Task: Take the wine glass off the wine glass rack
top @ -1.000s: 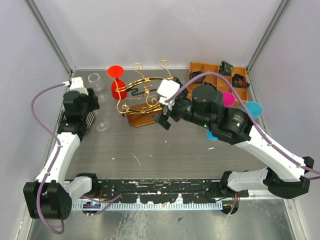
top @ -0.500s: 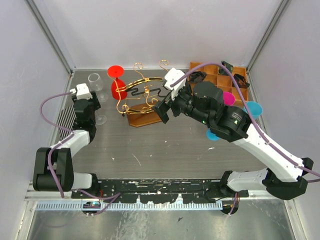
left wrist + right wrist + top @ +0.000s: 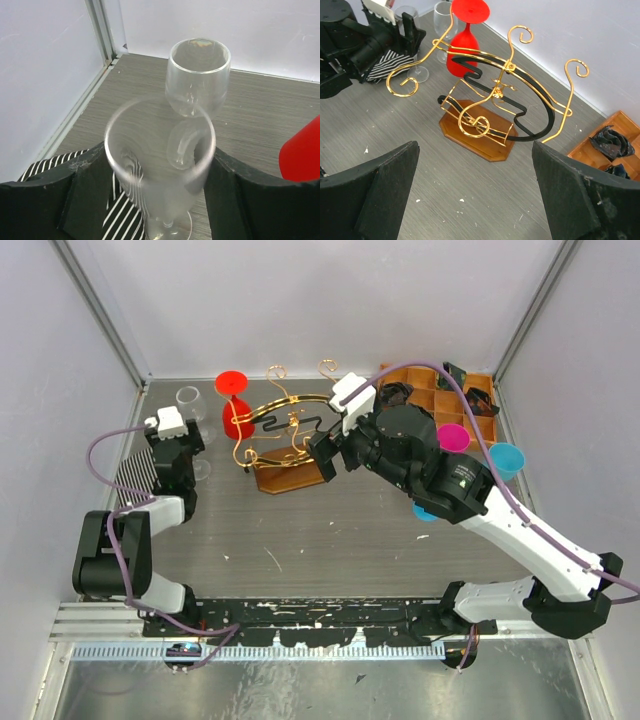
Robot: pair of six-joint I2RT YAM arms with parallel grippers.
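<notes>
The wine glass rack (image 3: 292,430), gold wire with a black band on a brown base, stands mid-back; it also shows in the right wrist view (image 3: 495,95). A red wine glass (image 3: 236,412) hangs upside down at the rack's left end (image 3: 462,50). A clear glass (image 3: 160,170) stands on the table between my left fingers (image 3: 85,195). My left gripper (image 3: 193,448) is open around it. My right gripper (image 3: 325,455) is open and empty, above the table just in front of the rack's base (image 3: 475,135).
A second clear glass (image 3: 188,400) stands behind the first, near the back-left corner post. A striped cloth (image 3: 135,475) lies under the left arm. An orange-brown compartment tray (image 3: 470,405) sits back right, with pink (image 3: 452,437) and blue (image 3: 505,458) cups beside it.
The left arm has come down a little, with its gripper still at the clear glass. The right gripper has turned a little, still near the rack's right side.
</notes>
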